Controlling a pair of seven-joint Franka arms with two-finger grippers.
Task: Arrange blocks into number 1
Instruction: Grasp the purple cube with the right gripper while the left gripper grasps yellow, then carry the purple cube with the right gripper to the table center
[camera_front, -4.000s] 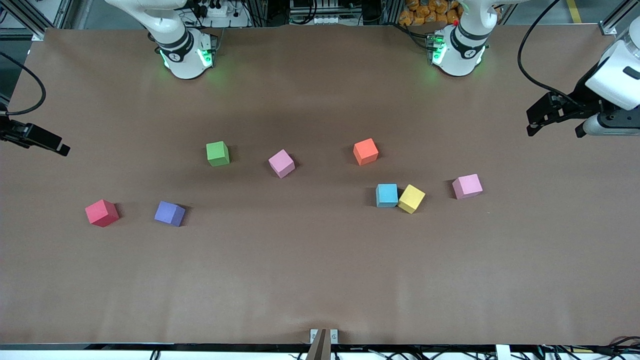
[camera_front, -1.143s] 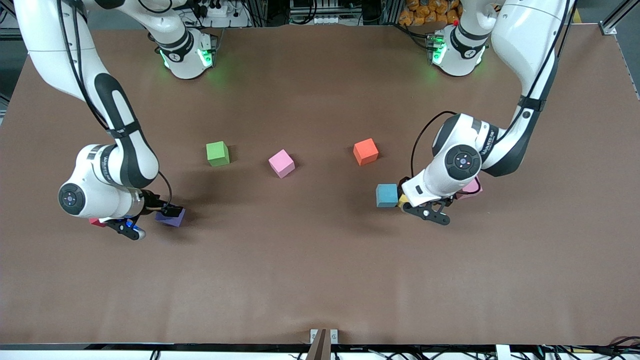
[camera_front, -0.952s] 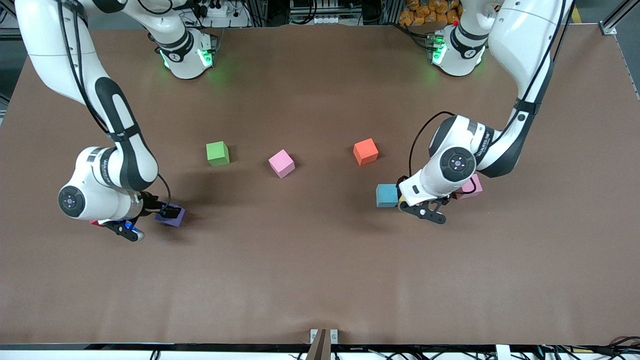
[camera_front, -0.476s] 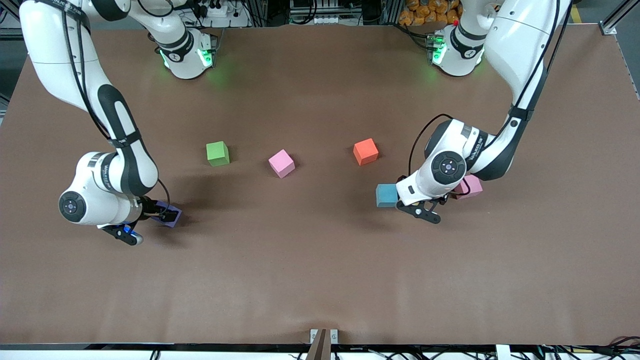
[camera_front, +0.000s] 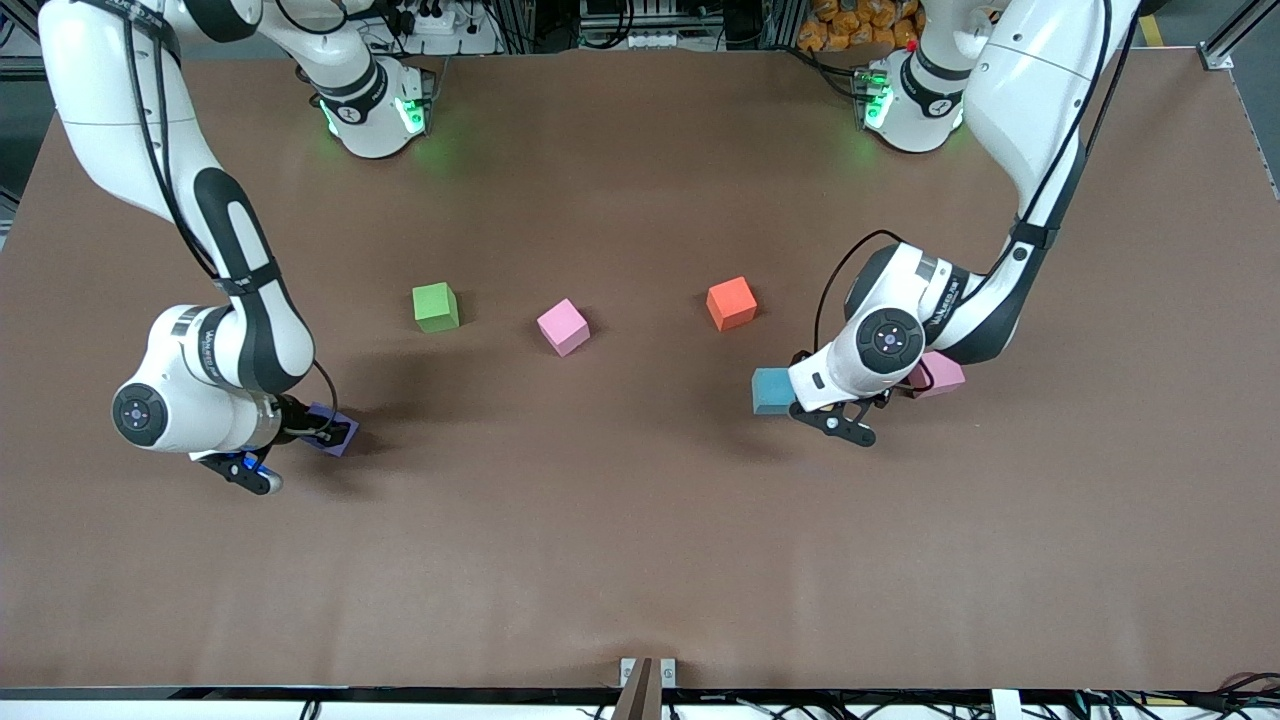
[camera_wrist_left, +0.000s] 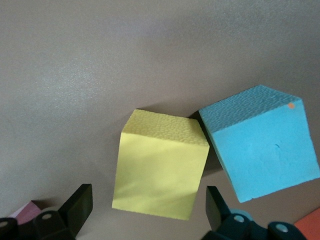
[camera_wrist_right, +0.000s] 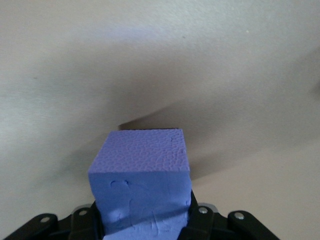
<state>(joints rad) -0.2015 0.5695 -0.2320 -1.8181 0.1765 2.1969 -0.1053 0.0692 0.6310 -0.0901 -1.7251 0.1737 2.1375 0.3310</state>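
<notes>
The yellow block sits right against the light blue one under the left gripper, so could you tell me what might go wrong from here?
1. In the left wrist view the yellow block touches the light blue block at a corner. The open left gripper straddles the yellow block, so a finger coming down may well nudge the light blue block aside.
2. The right gripper pinches only the lower part of the purple block, so it could tilt or slip when lifted.
</notes>
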